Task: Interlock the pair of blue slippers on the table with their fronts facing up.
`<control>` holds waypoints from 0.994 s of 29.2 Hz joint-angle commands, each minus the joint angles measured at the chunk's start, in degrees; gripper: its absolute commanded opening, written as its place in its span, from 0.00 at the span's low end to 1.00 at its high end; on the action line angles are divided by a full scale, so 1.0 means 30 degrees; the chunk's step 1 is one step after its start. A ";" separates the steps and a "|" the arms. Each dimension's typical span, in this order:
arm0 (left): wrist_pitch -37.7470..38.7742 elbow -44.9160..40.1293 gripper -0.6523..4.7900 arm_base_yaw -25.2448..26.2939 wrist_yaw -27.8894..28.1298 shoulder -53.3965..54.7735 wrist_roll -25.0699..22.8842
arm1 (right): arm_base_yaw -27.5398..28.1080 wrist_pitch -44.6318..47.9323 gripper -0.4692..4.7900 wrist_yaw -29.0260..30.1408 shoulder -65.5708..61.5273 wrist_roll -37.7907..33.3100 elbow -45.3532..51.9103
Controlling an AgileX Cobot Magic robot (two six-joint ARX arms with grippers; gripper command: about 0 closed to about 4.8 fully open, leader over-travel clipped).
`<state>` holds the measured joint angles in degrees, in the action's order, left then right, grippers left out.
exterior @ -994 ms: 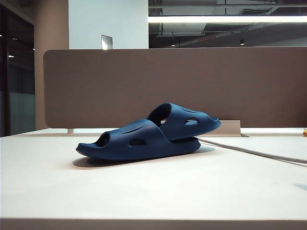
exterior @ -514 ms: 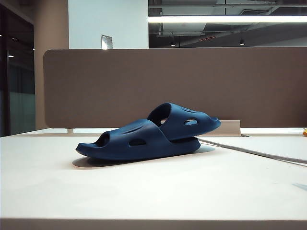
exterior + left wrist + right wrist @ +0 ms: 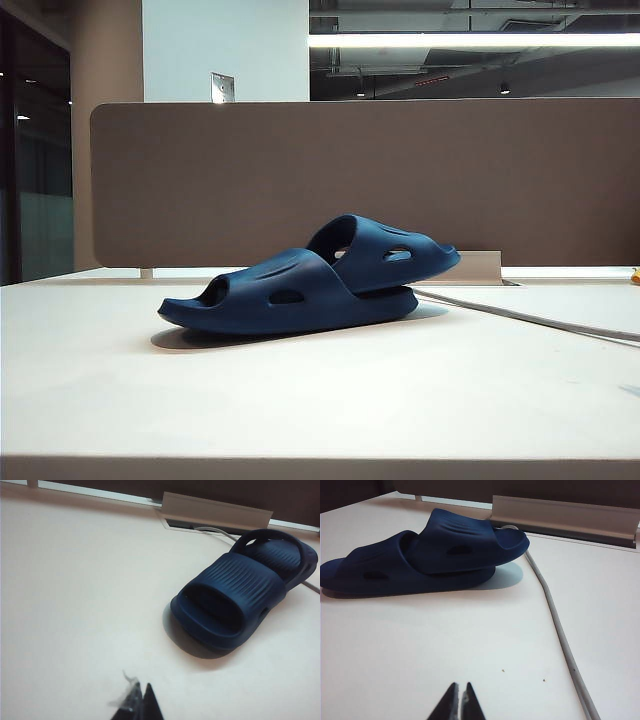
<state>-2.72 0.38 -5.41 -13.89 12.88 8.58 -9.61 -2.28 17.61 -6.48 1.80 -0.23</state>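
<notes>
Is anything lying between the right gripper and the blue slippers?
No. In the right wrist view only bare table separates the shut right gripper from the blue slippers; the grey cable runs off to one side.

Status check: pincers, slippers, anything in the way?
Left pincer and right pincer shut, empty, clear of slippers. Blue slippers interlocked on table, straps up. Grey cable alongside.

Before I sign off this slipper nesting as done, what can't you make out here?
- Upper slipper heel: lower slipper covers it, every view.
- Soles: underneath, hidden.
- Both pincers: outside the exterior view.
- Left pincer, right pincer: only shut tips show, cut by wrist-view edges.
- Grey cable: runs off frame.
</notes>
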 commanded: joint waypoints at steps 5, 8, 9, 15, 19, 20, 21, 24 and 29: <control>-0.0350 0.0044 0.11 0.0000 0.0415 -0.0007 -0.0015 | -0.0015 -0.1158 0.13 -0.2951 -0.0007 -0.0612 0.0022; -0.0189 0.0044 0.11 0.0000 0.0415 0.0000 -0.0022 | -0.0015 -0.1661 0.13 -0.3643 -0.0007 -0.0816 0.0022; -0.0095 0.0044 0.11 0.0000 0.0415 0.0007 -0.0029 | -0.0022 -0.1814 0.13 -0.3825 -0.0007 -0.0831 0.0022; 0.0845 0.0044 0.11 0.0000 0.0415 0.0022 -0.0219 | -0.0022 -0.2499 0.13 -0.3905 -0.0007 -0.0831 0.0022; 0.1355 0.0044 0.11 0.0000 0.0408 0.0015 -0.0219 | -0.0022 -0.2499 0.13 -0.3905 -0.0007 -0.0831 0.0022; 0.1472 0.0044 0.11 0.0000 0.0408 0.0015 -0.0219 | -0.0022 -0.2499 0.13 -0.3898 -0.0007 -0.0831 0.0022; 0.1581 0.0044 0.11 0.0000 0.0408 0.0015 -0.0219 | -0.0022 -0.2499 0.13 -0.3898 -0.0007 -0.0831 0.0022; 0.1894 0.0044 0.11 0.0000 0.0415 0.0015 -0.0219 | -0.0022 -0.2499 0.13 -0.3898 -0.0007 -0.0991 0.0022; 0.2404 0.0044 0.11 0.0007 0.0408 0.0015 -0.0219 | -0.0015 -0.2419 0.13 -0.3840 -0.0007 -0.1115 0.0015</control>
<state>4.23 0.40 -5.43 -12.80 12.91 8.36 -9.61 -10.13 6.17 -6.48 -1.26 -0.23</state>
